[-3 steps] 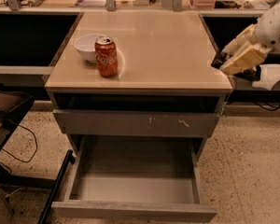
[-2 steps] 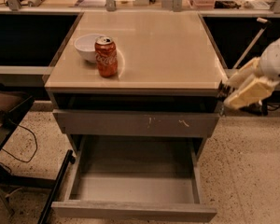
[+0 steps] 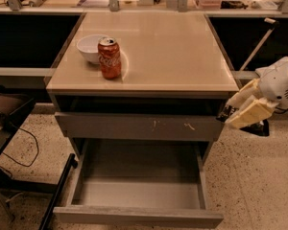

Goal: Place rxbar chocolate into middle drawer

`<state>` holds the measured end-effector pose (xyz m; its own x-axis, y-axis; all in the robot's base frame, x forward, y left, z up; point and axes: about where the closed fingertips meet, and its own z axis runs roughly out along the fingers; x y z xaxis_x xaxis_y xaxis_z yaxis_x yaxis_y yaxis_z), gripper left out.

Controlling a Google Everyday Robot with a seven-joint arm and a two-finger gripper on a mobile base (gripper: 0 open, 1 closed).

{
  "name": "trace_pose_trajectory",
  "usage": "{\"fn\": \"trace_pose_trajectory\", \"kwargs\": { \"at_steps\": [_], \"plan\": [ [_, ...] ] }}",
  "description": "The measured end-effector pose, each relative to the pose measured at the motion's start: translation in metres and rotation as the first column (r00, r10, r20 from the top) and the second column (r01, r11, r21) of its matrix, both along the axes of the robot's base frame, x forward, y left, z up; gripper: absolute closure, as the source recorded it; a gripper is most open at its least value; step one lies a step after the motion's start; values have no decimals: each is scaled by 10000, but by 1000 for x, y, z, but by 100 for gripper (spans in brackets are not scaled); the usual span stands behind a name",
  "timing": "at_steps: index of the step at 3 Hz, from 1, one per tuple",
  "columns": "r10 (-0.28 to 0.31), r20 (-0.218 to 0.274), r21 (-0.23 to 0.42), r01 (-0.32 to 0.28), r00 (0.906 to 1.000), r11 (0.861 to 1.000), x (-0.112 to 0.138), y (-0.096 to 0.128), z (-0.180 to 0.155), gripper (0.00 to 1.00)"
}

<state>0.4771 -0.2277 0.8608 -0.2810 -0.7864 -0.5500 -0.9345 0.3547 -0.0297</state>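
So the gripper [image 3: 230,115], clenched on the rxbar chocolate [image 3: 223,112], just dropped close to counter [image 3: 149,56] height; the open middle drawer [image 3: 134,217] is down-left of its fingers [image 3: 252,115].

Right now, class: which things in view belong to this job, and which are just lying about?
Job: rxbar chocolate, in the gripper right of the cabinet; open middle drawer.
Lying about: soda can, white bowl, scratched drawer front.

Gripper [image 3: 230,114] at three o'clock, beside the cabinet [image 3: 149,75].
It pinches the rxbar chocolate [image 3: 224,112]; middle drawer [image 3: 134,217] gapes open at six.
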Motion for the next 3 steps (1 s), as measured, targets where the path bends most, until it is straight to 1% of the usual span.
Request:
{"fn": "trace_pose_trajectory", "kwargs": {
  "at_steps": [1, 2, 3],
  "plan": [
    [-170, 475, -160, 178, 9987, 9997, -23, 11, -15, 100],
    [-407, 142, -296, 411, 9991, 9987, -31, 27, -68, 100],
    [-580, 34, -285, 581, 9983, 9979, -23, 48, -106, 100]
  ]
}}
